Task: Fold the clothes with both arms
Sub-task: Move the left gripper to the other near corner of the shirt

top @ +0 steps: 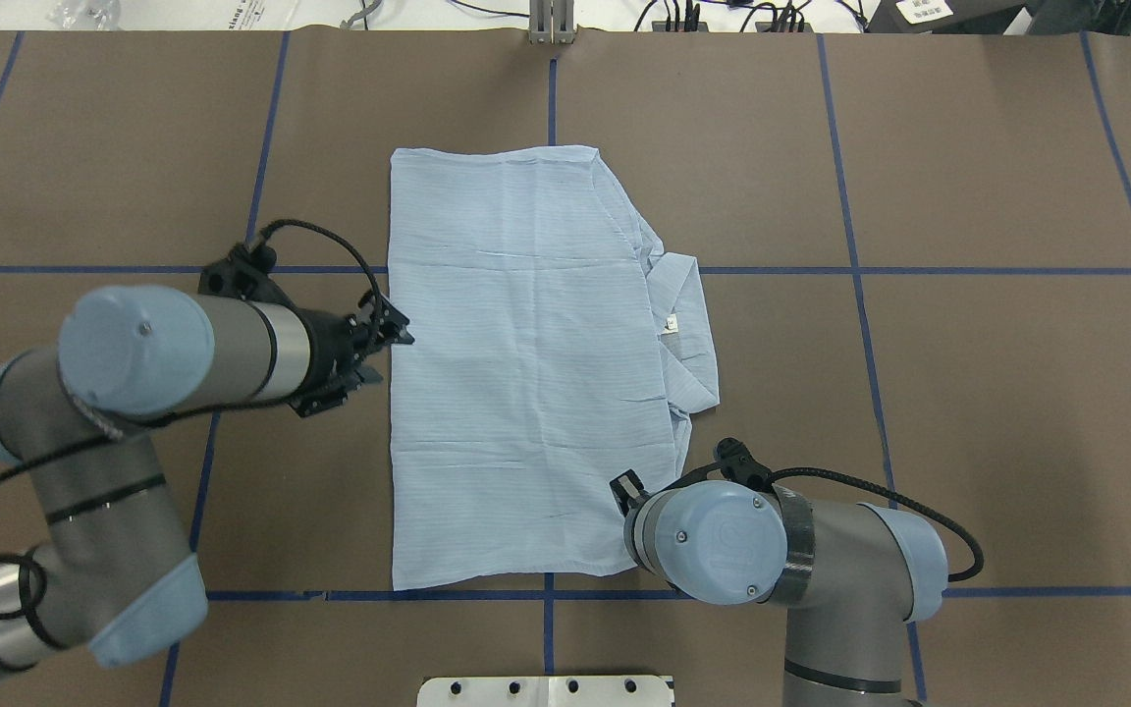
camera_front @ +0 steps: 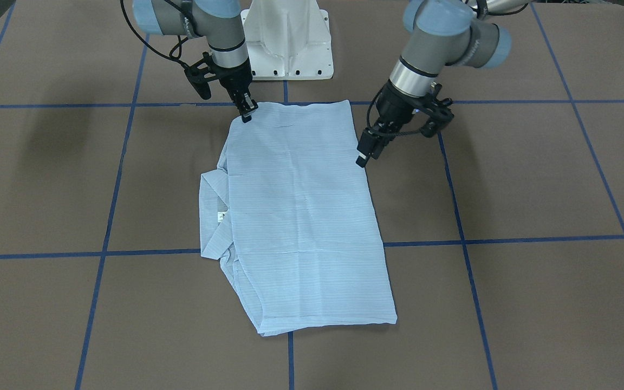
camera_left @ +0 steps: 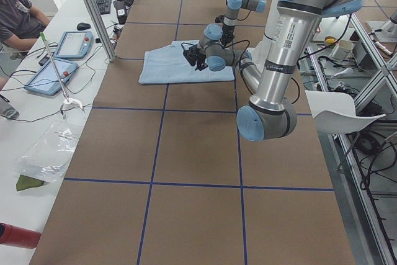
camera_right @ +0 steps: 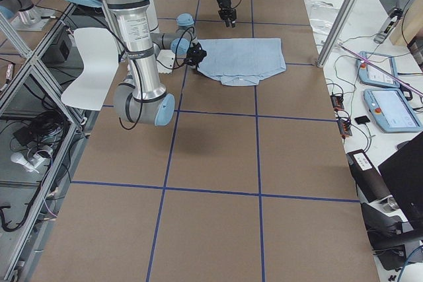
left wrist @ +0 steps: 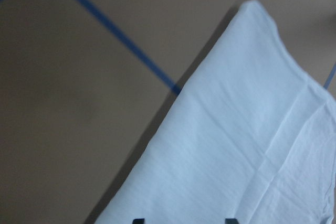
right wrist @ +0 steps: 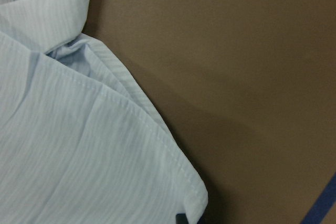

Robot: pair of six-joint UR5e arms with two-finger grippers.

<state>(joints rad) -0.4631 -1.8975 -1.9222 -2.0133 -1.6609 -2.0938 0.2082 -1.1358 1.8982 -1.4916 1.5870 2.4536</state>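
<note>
The thin pale-blue striped button-front shirt (top: 516, 373) lay folded in a flat rectangle on the brown table with blue tape lines (top: 968, 412), between the two grippers. The left gripper (top: 401, 332) stood spread just beside the shirt's long edge, holding nothing. The right gripper (camera_front: 246, 112) had its fingers pressed together at the shirt's corner; cloth was most likely caught. Risks noted: a single-layer pinch would peel the stack apart, and uneven lifts would skew the fold. The pointed collar (top: 688, 324), jutting out just ahead of the right gripper, could drag loose. Open table lay outward of both grippers
</note>
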